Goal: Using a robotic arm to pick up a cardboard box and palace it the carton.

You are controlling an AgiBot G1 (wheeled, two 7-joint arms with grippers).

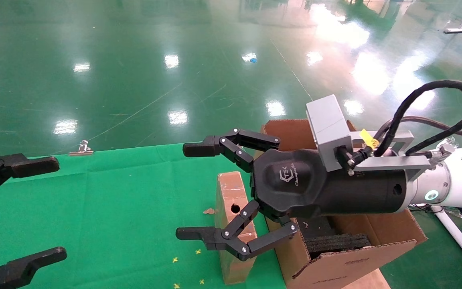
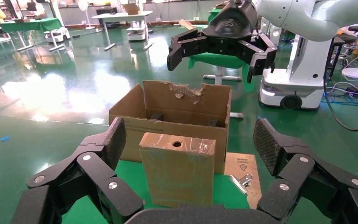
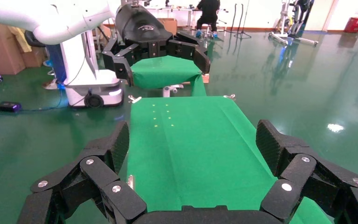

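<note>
Your cardboard box (image 1: 234, 224) stands on edge on the green cloth (image 1: 114, 208), just beside the carton (image 1: 347, 245) on its left side. Your right gripper (image 1: 193, 190) hovers above the box with fingers spread wide, holding nothing. Your left gripper (image 1: 50, 208) sits well left of the box, likewise spread and empty.

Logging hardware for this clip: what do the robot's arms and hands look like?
The right arm is a white tube ending in a black cylindrical wrist with a white logo. A grey camera block and a looping black cable sit on it. The right hand and left hand have black multi-link fingers with silver pivot rivets and textured pads.
</note>
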